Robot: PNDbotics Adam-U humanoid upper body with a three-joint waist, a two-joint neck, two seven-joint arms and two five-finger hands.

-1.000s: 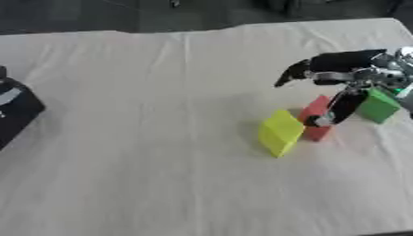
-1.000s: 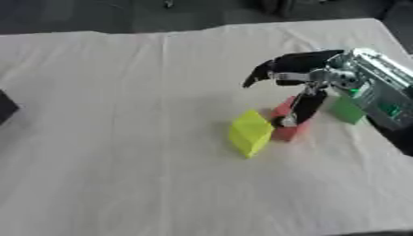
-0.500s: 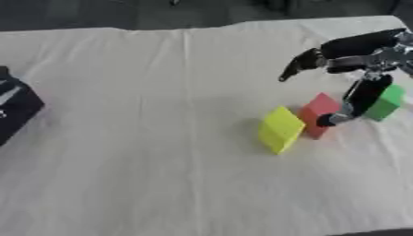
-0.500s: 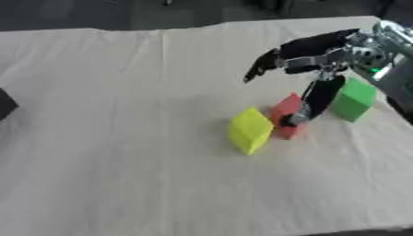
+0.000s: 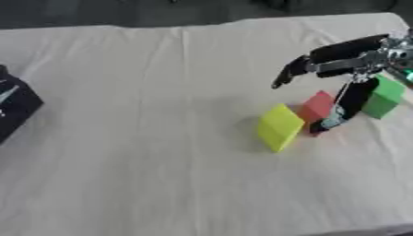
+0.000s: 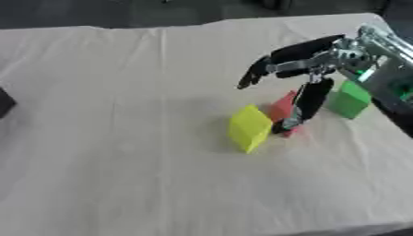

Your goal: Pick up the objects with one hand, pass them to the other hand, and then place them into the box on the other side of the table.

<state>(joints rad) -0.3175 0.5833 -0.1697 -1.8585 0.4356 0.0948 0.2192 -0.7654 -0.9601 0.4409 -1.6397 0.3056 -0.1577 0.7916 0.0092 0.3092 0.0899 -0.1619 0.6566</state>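
One right hand [image 5: 348,63] (fingers spread, thumb down at red block [image 5: 316,107]) has lifted slightly.

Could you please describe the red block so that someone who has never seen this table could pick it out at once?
Look at the right side of the cloth-covered table, where the robot's right hand hangs over a row of three blocks. The red block is the middle one, between the yellow block and the green block. It is the only red one, with the hand's thumb reaching down beside it.

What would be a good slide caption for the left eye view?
Right hand reaches open over the red block, thumb down beside it, between yellow block and green block; dark box waits far left.
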